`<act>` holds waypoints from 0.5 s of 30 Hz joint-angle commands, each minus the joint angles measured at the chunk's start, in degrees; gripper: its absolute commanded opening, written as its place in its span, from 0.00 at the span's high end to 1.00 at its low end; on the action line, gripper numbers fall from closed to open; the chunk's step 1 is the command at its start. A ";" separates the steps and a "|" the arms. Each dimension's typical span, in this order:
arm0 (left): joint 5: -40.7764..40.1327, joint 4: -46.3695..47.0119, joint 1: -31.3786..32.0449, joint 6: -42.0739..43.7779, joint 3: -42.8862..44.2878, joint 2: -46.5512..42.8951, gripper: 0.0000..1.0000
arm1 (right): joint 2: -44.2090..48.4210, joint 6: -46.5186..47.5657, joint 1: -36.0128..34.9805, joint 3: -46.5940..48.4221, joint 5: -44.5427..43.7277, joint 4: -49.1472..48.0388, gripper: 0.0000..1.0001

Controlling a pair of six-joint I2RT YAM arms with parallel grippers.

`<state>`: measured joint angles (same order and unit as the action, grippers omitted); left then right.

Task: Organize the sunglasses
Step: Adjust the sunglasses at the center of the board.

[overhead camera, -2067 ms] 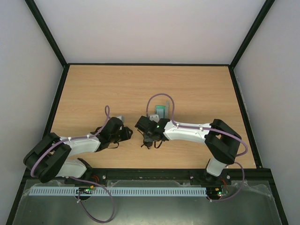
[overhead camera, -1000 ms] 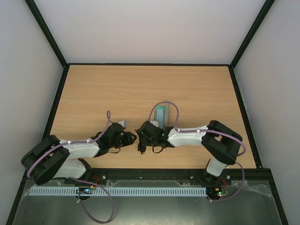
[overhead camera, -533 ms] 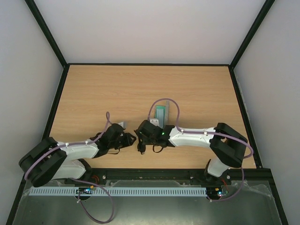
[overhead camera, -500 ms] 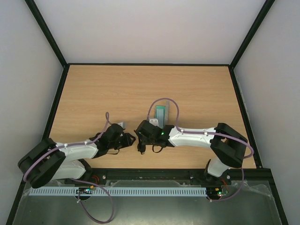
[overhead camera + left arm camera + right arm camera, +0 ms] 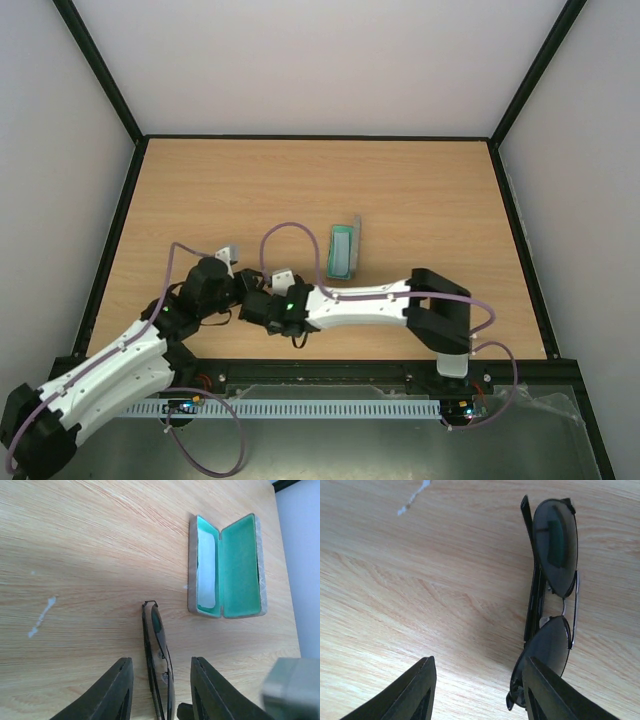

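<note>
The sunglasses (image 5: 160,665) are folded, with a thin black frame and dark lenses, and lie on the wooden table. In the left wrist view they sit between the open fingers of my left gripper (image 5: 162,695), touching neither. In the right wrist view the sunglasses (image 5: 551,595) lie beside the right finger of my open right gripper (image 5: 480,690), whose tip overlaps the near lens. In the top view both grippers, left (image 5: 240,292) and right (image 5: 264,307), meet head to head and hide the glasses.
The grey oblong case (image 5: 343,250) lies open, green inside, just beyond the grippers. In the left wrist view the case (image 5: 240,565) holds a pale cloth (image 5: 206,570) in one half. White smears (image 5: 42,615) mark the table. Black rails edge the table.
Both grippers have moved left along the near part of the table, the right arm stretching far left. The case, earlier partly covered by the right arm, now shows fully.
</note>
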<state>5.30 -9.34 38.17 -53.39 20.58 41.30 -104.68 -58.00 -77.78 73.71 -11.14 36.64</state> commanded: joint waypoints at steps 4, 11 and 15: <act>-0.86 -12.15 -1.65 0.84 1.66 -8.28 0.66 | -8.47 -3.42 -2.73 9.87 -10.21 17.19 0.51; -1.28 -14.93 -2.60 0.98 1.97 -12.03 0.66 | -11.27 -4.93 -2.77 12.20 -14.22 22.75 0.52; -1.02 -14.96 -2.83 1.26 1.97 -12.02 0.66 | -11.85 -5.01 -2.82 10.75 -13.67 21.30 0.52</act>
<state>3.95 -22.48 35.81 -52.95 21.02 29.71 -114.80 -61.14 -80.34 84.60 -21.34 54.39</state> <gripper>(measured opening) 0.340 0.480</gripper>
